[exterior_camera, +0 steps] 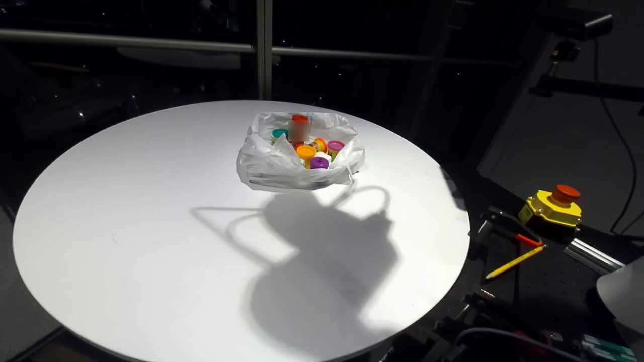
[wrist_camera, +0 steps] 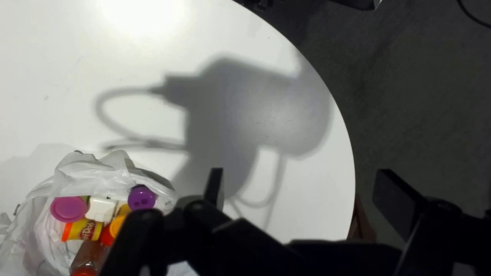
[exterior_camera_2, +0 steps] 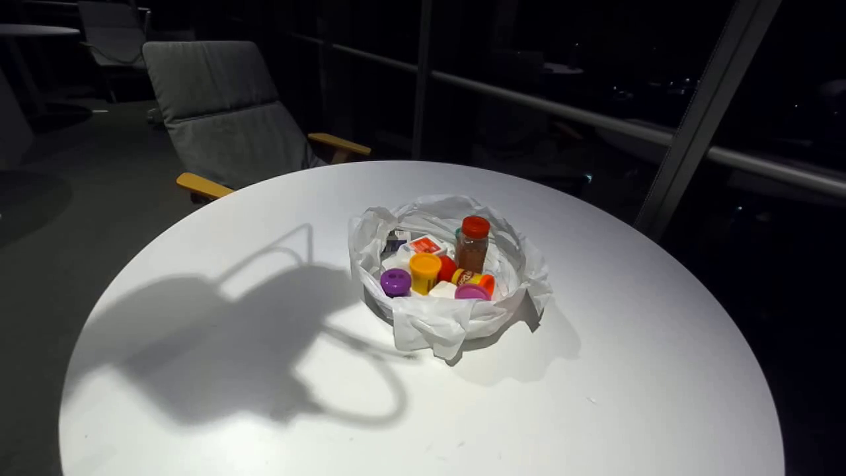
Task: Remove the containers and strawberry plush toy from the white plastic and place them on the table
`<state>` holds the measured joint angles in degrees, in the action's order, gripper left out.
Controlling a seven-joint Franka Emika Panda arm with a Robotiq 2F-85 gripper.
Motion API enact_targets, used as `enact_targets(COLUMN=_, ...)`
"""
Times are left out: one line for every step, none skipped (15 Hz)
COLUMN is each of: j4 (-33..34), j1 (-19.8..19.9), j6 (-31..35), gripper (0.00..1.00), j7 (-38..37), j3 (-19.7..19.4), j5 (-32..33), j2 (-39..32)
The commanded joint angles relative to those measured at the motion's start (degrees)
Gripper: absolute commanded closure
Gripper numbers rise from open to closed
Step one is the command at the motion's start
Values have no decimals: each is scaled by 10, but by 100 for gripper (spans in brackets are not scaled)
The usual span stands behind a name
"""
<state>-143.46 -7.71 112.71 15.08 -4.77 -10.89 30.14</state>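
Observation:
A white plastic bag (exterior_camera: 266, 168) (exterior_camera_2: 429, 327) (wrist_camera: 90, 186) stands open on the round table. Inside are a red-lidded jar (exterior_camera: 299, 130) (exterior_camera_2: 472, 254), a yellow tub with orange lid (exterior_camera_2: 425, 274), a purple-lidded tub (exterior_camera_2: 396, 283) (wrist_camera: 142, 197), a pink-lidded tub (exterior_camera_2: 472, 291) (wrist_camera: 69, 209), a yellow can on its side (exterior_camera_2: 468, 277) (wrist_camera: 85, 229) and a teal lid (exterior_camera: 279, 132). A red rounded thing (exterior_camera_2: 447, 268) may be the strawberry plush; it is partly hidden. My gripper (wrist_camera: 305, 191) is open and empty, beside the bag in the wrist view. Only the arm's shadow shows in both exterior views.
The white table (exterior_camera: 151, 261) has a round edge. A white box with an orange label (exterior_camera_2: 425, 246) is also in the bag. A grey chair (exterior_camera_2: 225, 112) stands beyond the table. A yellow emergency-stop box (exterior_camera: 551, 208) and pencil (exterior_camera: 515, 261) lie on the black bench.

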Motion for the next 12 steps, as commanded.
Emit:
enact_targets(j4=100, j1=31, j6=-22, gripper=0, j7=-29, j3=11, j5=36, j2=-104)
enact_targets(j4=126, j1=42, j6=-11, gripper=0, j7=-46, j3=17, j5=58, j2=-138)
enact_targets(j4=152, j1=49, j6=5, gripper=0, j7=-63, j3=21, j5=74, j2=-175)
enact_targets(j4=178, j1=53, j6=6, gripper=0, j7=-79, j3=24, j5=86, j2=-207)
enact_targets(j4=198, j1=54, j6=23, gripper=0, j7=-93, j3=30, j5=96, j2=-240)
enact_targets(j4=221, j1=54, j6=35, gripper=0, j7=-107, j3=35, j5=105, j2=-274)
enact_targets(j4=239, j1=51, j6=57, gripper=0, j7=-118, j3=41, j5=112, j2=-306)
enact_targets(j4=256, j1=48, j6=81, gripper=0, j7=-131, j3=46, j5=120, j2=-337)
enact_targets(j4=274, j1=46, j6=94, gripper=0, j7=-145, j3=51, j5=134, j2=-367)
enact_targets(j4=293, j1=45, j6=107, gripper=0, j7=-160, j3=54, j5=143, j2=-396)
enact_targets(j4=310, j1=44, j6=116, gripper=0, j7=-180, j3=54, j5=155, j2=-420)
enact_targets(j4=328, j1=43, j6=130, gripper=0, j7=-202, j3=50, j5=171, j2=-446)
